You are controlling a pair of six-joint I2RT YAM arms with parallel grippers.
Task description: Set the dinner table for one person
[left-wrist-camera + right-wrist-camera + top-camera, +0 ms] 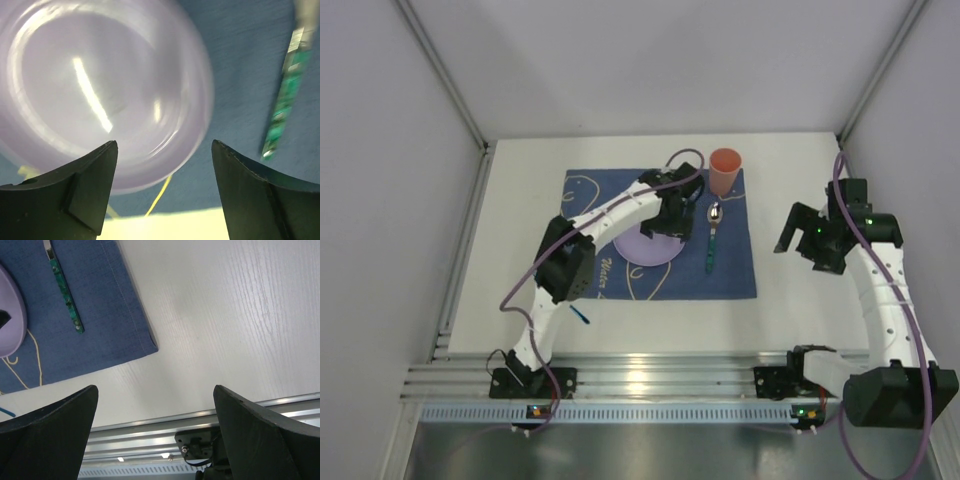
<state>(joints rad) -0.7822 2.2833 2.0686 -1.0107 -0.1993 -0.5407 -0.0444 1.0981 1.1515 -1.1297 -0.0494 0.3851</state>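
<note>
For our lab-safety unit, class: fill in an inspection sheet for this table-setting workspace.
Surface: white table, blue cloth on it.
Job's things: lavender plate, orange cup, green-handled spoon, all on the cloth.
Clutter: small blue item on the bare table beside the left arm; cannot identify.
Jaws: left jaws open above the plate; right jaws open above bare table.
Cables: purple cables along both arms.
Surroundings: white walls, metal rail at near edge.

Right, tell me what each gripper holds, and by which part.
Nothing: left gripper open above the round lilac plastic plate; right gripper open over the flat white tabletop.
</note>
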